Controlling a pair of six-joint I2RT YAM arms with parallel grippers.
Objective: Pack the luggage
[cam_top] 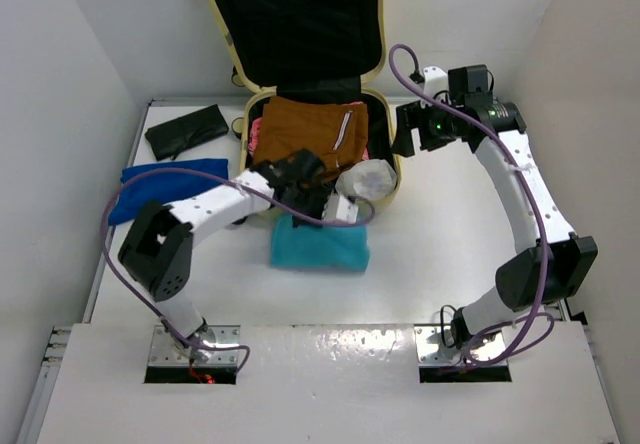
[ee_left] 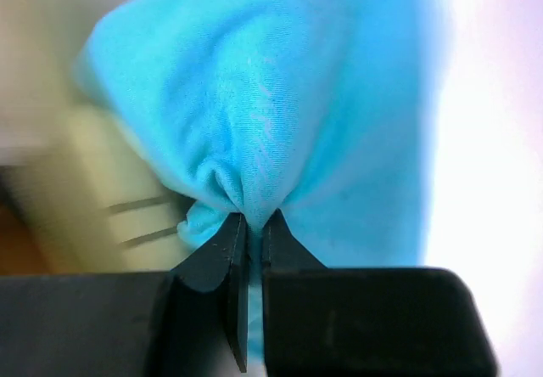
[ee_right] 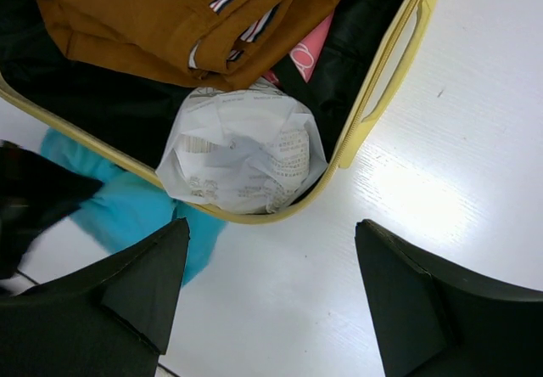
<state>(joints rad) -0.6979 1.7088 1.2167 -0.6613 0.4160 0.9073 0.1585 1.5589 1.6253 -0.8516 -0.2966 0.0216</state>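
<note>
Teal cloth (ee_left: pixel 280 97): fold pinched tight by left gripper (ee_left: pixel 254 217), likely for lifting | luggage (cam_top: pixel 300 24): lid open to receive | right gripper (ee_right: pixel 271 224): wide, empty, held aside.

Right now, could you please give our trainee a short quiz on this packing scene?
1. True or false: the left claw is shut on the teal cloth.
2. Which lies inside the suitcase: A brown clothes, B blue cloth, C black pouch?
3. What is the right claw holding?
Key: 1 true; 2 A; 3 nothing, it is open.
</note>
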